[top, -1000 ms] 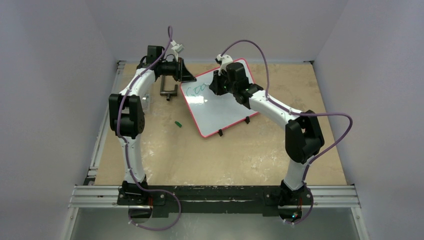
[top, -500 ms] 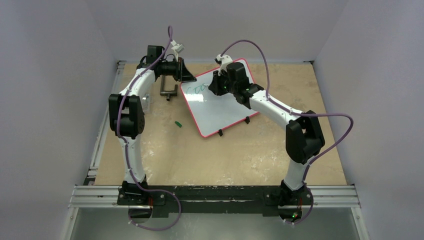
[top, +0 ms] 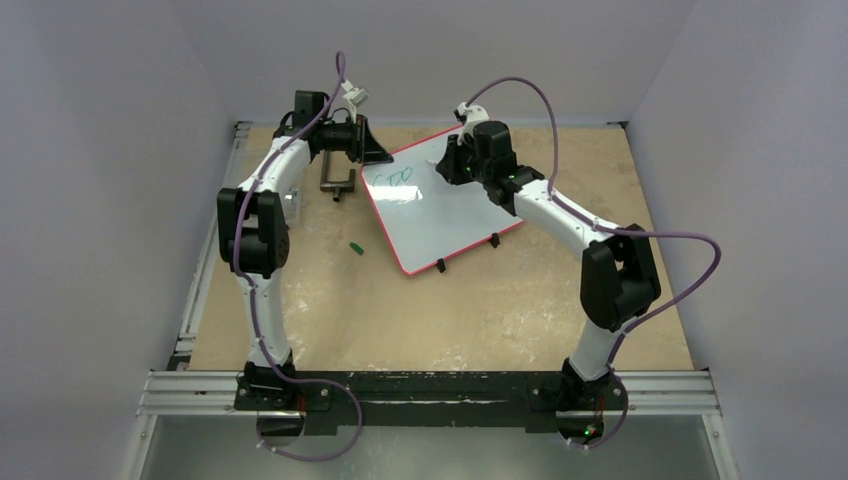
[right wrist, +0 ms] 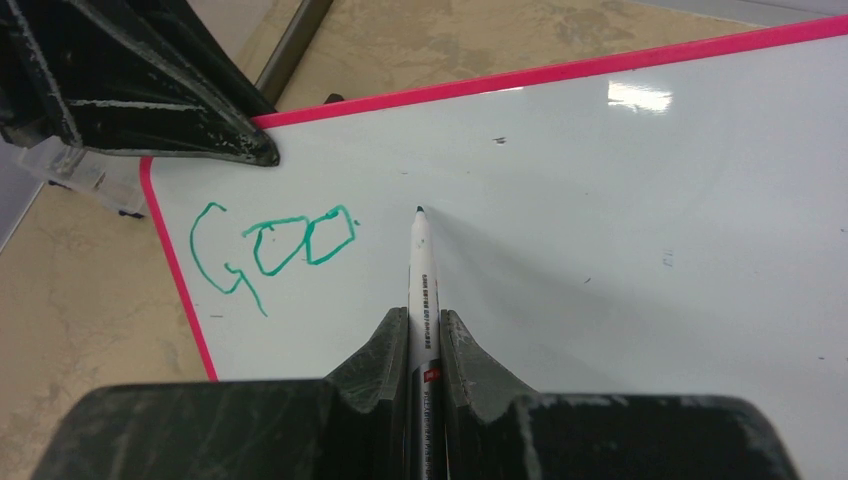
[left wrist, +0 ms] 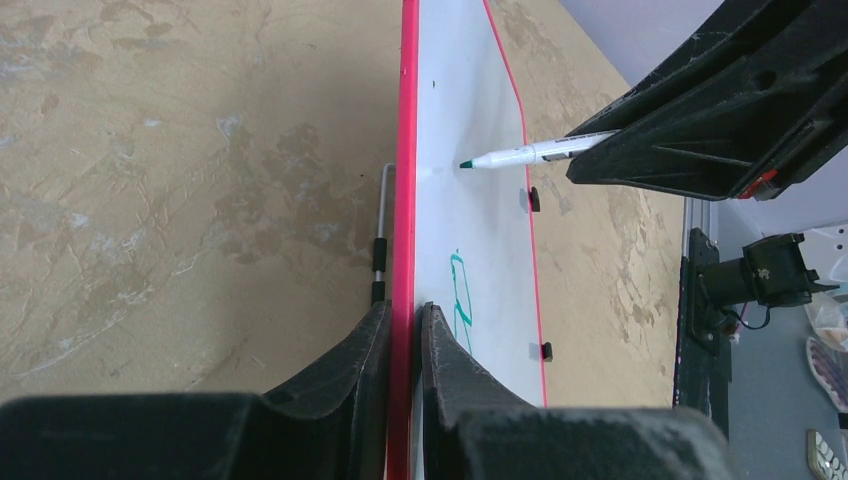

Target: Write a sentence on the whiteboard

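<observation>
The whiteboard (top: 440,215), white with a red frame, lies tilted at the back middle of the table. Green letters "Goo" (right wrist: 270,250) stand near its far left corner; they also show in the top view (top: 392,178). My left gripper (left wrist: 404,318) is shut on the whiteboard's red edge (left wrist: 408,200). My right gripper (right wrist: 422,325) is shut on a white marker (right wrist: 421,280) with a green tip. The tip is at the board surface just right of the last "o". In the left wrist view the marker (left wrist: 520,155) points at the board.
A green marker cap (top: 355,247) lies on the table left of the board. A dark metal bracket (top: 338,180) sits by the left gripper. Two black clip feet (top: 466,253) hold the board's near edge. Grey walls enclose the table.
My right arm has moved to the right along the board with the marker. A second "o" was already there after "Go". The left arm has not moved.
</observation>
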Motion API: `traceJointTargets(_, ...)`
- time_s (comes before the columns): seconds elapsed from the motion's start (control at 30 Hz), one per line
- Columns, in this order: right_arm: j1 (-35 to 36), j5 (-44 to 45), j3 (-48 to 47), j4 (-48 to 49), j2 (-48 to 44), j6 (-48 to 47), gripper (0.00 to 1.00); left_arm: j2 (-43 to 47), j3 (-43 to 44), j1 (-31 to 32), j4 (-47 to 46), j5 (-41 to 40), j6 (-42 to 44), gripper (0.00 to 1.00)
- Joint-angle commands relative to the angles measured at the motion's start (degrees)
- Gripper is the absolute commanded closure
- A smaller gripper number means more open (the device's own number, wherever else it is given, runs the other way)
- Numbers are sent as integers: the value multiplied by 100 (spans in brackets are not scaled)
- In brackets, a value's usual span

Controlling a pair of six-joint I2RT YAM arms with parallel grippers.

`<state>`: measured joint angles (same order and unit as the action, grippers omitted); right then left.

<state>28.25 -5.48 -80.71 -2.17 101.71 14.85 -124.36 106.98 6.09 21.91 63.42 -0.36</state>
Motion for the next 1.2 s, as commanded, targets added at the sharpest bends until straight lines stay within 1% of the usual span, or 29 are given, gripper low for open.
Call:
traceJointTargets(0.0,-4,69,-112,185,-119,110,100,269,-89,94,-7,30,271,100)
traceJointTargets(0.3,-8,-94,-355,186,165,195,100,274,-116,97,-28,30,262,100)
traceJointTargets(0.47,-4,-94,-352,163,267,186,100,275,-116,103,-38,39,265,100)
traceJointTargets(0.8,77,-428,-318,101,363,43,100,273,-122,95,-49,39,255,100)
traceJointTargets(1.03,110,-489,-22,70,322,-48,100,287,-133,98,-55,48,256,100)
traceJointTargets(1.17,109,-376,217,69,196,-77,100,289,-133,101,-55,50,256,100)
